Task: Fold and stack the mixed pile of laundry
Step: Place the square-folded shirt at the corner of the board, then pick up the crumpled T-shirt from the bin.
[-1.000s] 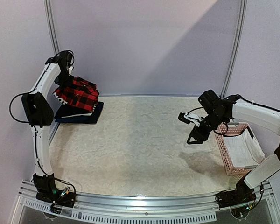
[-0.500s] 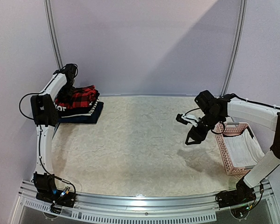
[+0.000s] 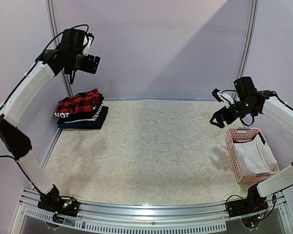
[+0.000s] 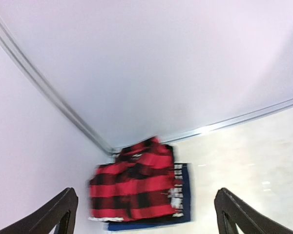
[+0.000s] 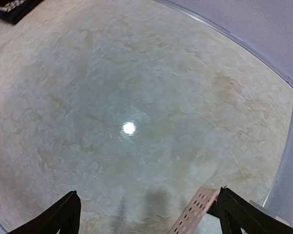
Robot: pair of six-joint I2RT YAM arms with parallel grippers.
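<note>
The laundry pile is a folded stack (image 3: 81,111) at the table's back left corner. A red-and-black plaid shirt (image 3: 79,102) lies on top of a black tee with white print and navy clothes (image 3: 90,122). My left gripper (image 3: 89,64) hangs high above the stack, open and empty. In the left wrist view the plaid shirt (image 4: 132,187) and the navy layer (image 4: 184,195) lie far below my left gripper (image 4: 145,191). My right gripper (image 3: 218,117) hovers open and empty over the table's right side. In its own view the right gripper (image 5: 149,192) frames bare table.
A pink slatted basket (image 3: 233,156) with a white cloth (image 3: 255,157) in it stands at the right edge, just below my right gripper. Its corner (image 5: 195,214) shows in the right wrist view. The stack's dark edge (image 5: 12,9) shows at that view's top left.
My left gripper set the plaid shirt on the stack, opened and rose well above it. My right gripper opened wider and moved back and right, toward the basket.
</note>
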